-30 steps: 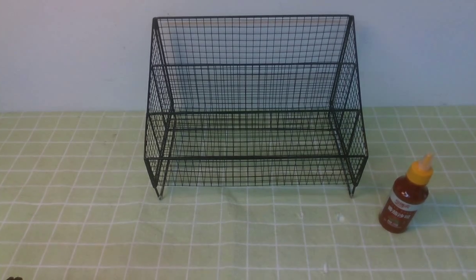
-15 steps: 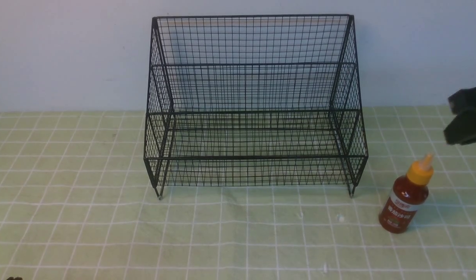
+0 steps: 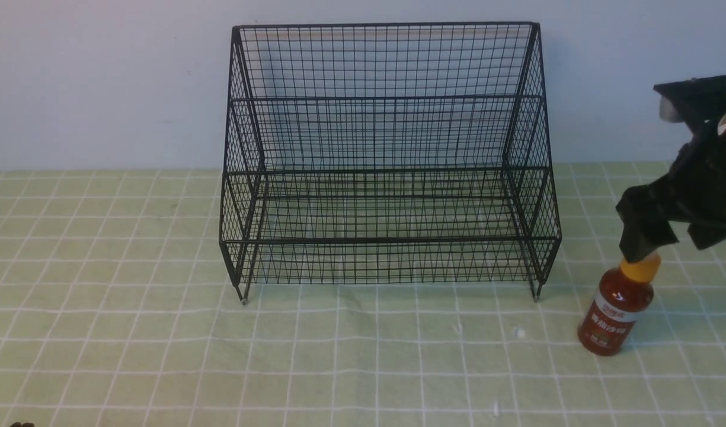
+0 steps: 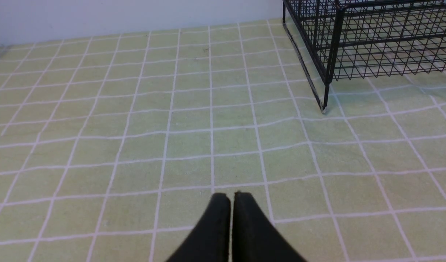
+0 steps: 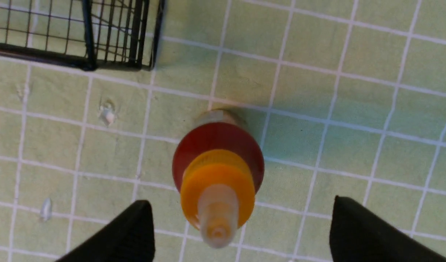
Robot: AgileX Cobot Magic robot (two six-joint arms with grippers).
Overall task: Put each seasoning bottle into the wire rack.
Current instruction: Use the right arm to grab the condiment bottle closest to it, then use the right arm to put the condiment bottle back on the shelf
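Dark-red and upright, our seasoning bottle stands below and between the wide-spread fingers of our right claw, so we should centre over its cap, lower straight down, then squeeze the body evenly.

Beyond the claw we have a plain pale wall, bluish-white with a faint pinkish cast away to the claw's left. And below the claw, a tabletop covering, light green, crossed by a grid of white lines, running back to meet the wall. A soft bluish-green tint lies across the cloth near the claw.
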